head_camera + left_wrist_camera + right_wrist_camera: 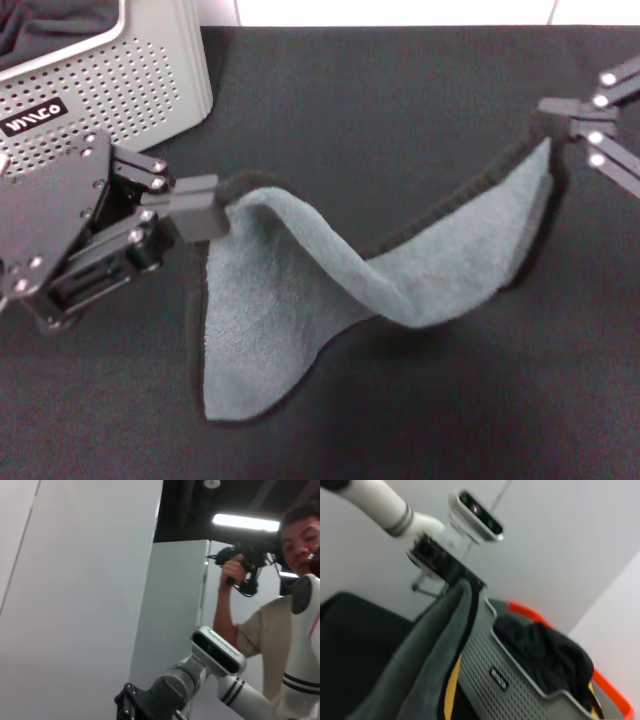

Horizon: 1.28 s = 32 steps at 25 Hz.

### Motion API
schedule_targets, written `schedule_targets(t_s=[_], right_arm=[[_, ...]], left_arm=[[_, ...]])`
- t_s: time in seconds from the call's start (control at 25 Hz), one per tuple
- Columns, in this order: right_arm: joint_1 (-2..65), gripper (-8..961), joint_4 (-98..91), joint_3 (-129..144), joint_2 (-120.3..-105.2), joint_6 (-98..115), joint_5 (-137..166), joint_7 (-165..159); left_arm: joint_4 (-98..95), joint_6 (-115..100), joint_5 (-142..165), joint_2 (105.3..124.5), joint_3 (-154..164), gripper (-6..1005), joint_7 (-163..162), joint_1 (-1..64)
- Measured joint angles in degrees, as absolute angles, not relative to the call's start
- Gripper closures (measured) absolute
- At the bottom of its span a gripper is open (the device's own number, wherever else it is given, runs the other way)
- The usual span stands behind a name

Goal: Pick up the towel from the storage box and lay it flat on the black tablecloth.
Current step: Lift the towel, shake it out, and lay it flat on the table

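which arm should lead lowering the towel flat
Probably the left. The left gripper and the right gripper each pinch a corner of the towel, but its left side already droops above the black tablecloth, so lowering there looks easiest.

The left pincer point(205, 208) reaches in from the robot's left, jaws clamped on one towel point(300, 300) corner. The right pincer point(556, 118) comes in from the far right, its jaws pinched on the opposite corner, both arms spread apart.
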<state>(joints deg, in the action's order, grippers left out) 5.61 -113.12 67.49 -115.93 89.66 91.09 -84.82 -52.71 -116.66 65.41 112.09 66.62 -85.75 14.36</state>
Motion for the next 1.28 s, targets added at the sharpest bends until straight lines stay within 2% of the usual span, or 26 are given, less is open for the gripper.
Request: schedule_targets(t_s=[0.48,0.96,1.08,1.28], right_arm=[[1.47,951,-115.19,56.67,-116.07,108.9,79.1,-85.6],[-3.04,951,-104.31,55.9,-116.19,117.97,78.85,-80.91],[-3.13,951,-98.7,55.98,-116.15,117.09,81.48,-77.06],[-2.32,950,-93.69,59.02,-115.97,110.51,86.65,-72.47]], left_arm=[[-62.35,-116.72,62.45,112.89,75.07,984,-85.41,9.16],[-56.78,-116.71,62.76,113.73,83.38,983,-76.14,4.2],[-48.06,-116.56,63.5,114.12,83.24,983,-71.81,7.21],[-30.68,-116.32,64.34,114.25,82.9,983,-64.36,17.33]])
